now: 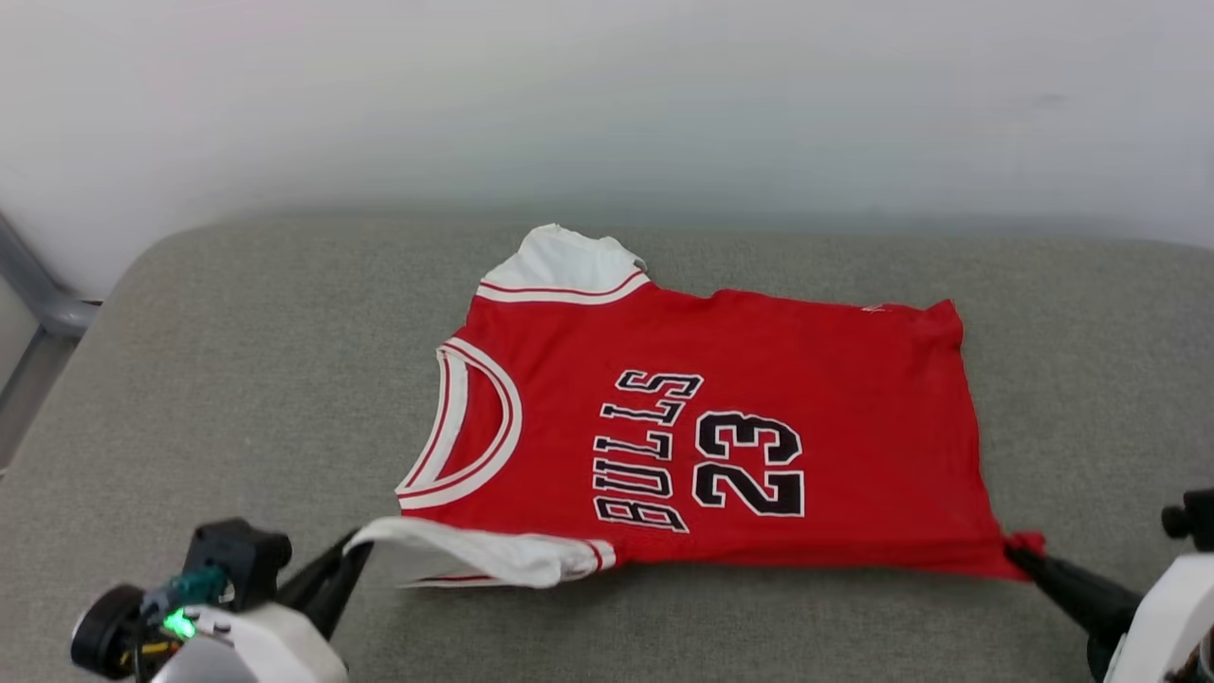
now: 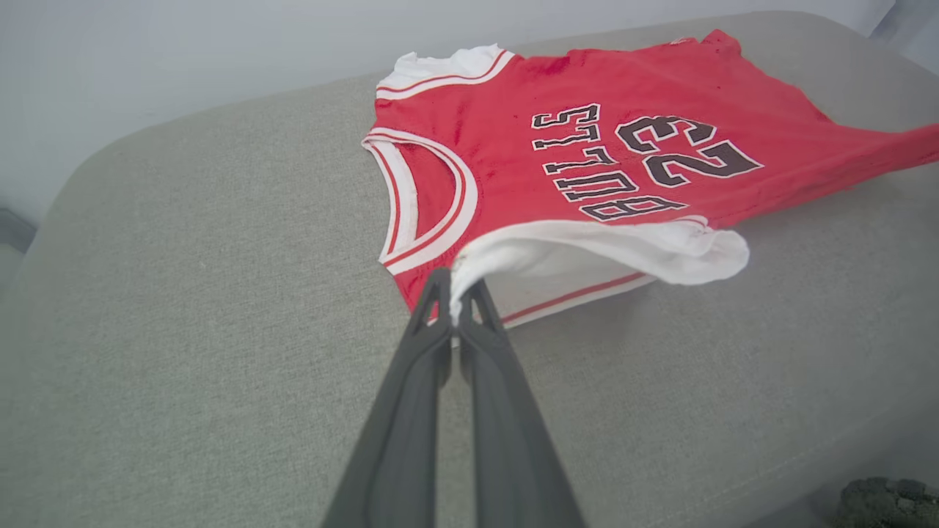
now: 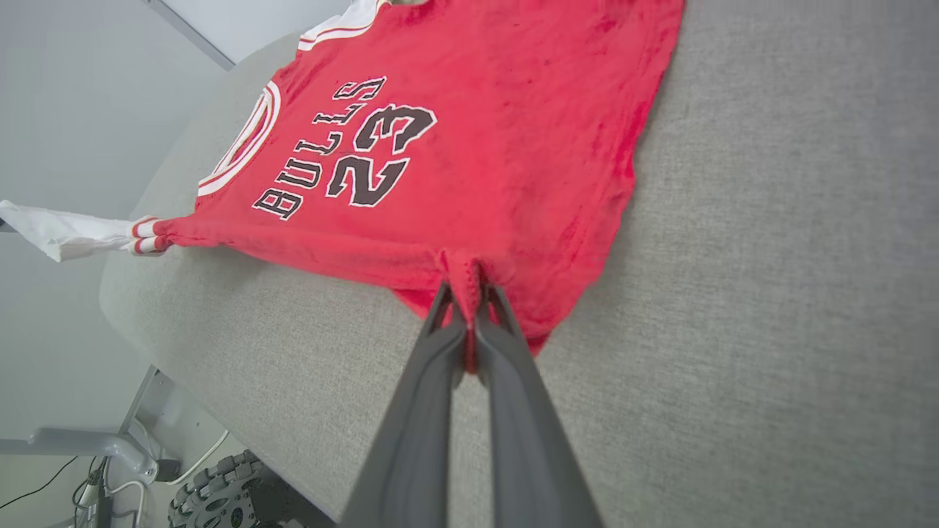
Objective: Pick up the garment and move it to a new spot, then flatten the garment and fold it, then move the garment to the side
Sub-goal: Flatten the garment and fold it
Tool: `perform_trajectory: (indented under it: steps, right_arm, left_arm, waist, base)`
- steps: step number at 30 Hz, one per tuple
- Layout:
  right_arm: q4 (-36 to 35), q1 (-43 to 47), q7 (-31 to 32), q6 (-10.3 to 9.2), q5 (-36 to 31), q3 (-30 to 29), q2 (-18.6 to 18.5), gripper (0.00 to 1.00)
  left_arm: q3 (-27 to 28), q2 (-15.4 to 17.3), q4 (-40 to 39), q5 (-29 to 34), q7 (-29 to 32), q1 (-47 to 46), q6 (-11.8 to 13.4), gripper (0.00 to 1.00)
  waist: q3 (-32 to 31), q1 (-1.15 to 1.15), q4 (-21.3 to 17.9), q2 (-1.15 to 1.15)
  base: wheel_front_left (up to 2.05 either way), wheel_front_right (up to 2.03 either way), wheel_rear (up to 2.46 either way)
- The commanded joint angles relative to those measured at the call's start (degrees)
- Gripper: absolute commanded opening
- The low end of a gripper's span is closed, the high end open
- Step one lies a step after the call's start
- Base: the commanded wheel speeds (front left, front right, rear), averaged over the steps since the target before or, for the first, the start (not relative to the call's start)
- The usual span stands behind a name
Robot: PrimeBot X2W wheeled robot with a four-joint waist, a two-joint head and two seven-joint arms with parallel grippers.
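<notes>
garment [image 1: 759,379]: a red shirt is spread front up near the middle of the padded surface; in the head view the neck end is turned to 9 o'clock and the hem to 3 o'clock.
lettering [image 1: 702,451]: "BULLS 23" is printed in black with white outlines, its letter tops toward 9 o'clock.
neckline [image 1: 474,427]: a white-and-red striped curve is laid flat at the 9 o'clock edge.
far sleeve [image 1: 564,261]: white fabric is laid flat at 11 o'clock.
near sleeve [image 1: 474,555]: white fabric at 7 o'clock is raised off the cushion and drawn out to a point.
hem corner [image 1: 1024,544]: the red corner at 4 o'clock is bunched and pulled taut.
left gripper [image 1: 356,545]: the fingers are pressed together on the tip of the near sleeve, which is pinched between them.
right gripper [image 1: 1020,560]: the fingers are closed tightly on the hem corner; red fabric is seen between them.
padded surface [image 1: 237,379]: grey woven fabric with rounded corners.
wall [image 1: 607,95]: a pale plain face is seen at 12 o'clock.
metal frame [image 1: 38,294]: grey bars are seen at 9 o'clock, beside the cushion.
wheel [image 3: 220,499]: a black roller wheel is seen below the cushion edge in the right wrist view.
</notes>
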Motion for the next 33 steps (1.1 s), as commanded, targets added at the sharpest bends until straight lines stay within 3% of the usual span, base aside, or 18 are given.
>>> perform_trajectory:
  steps: [1,17,33]
  right_arm:
    - [0.04,-1.36,0.27,-0.06,-0.26,-0.51,-0.31,0.0]
    - [4.54,-13.32,8.34,-0.07,-2.37,-0.96,2.91,0.0]
    - [9.98,-19.55,9.93,-0.07,-4.89,1.4,6.55,0.0]
  left_arm:
    - [0.06,-0.26,0.65,0.35,-0.17,-1.8,-0.24,0.0]
    - [-2.79,-4.64,13.38,4.43,0.28,-21.45,-1.18,0.0]
    - [-5.15,-8.23,28.28,6.63,-3.11,-32.0,-2.46,0.0]
  waist:
    - [1.22,0.0,-0.37,-0.01]
    - [12.04,0.0,-2.06,-0.01]
    - [16.79,0.0,-2.03,-0.01]
  base:
    - [0.0,0.0,0.0]
    - [0.0,0.0,0.0]
    - [0.0,0.0,0.0]
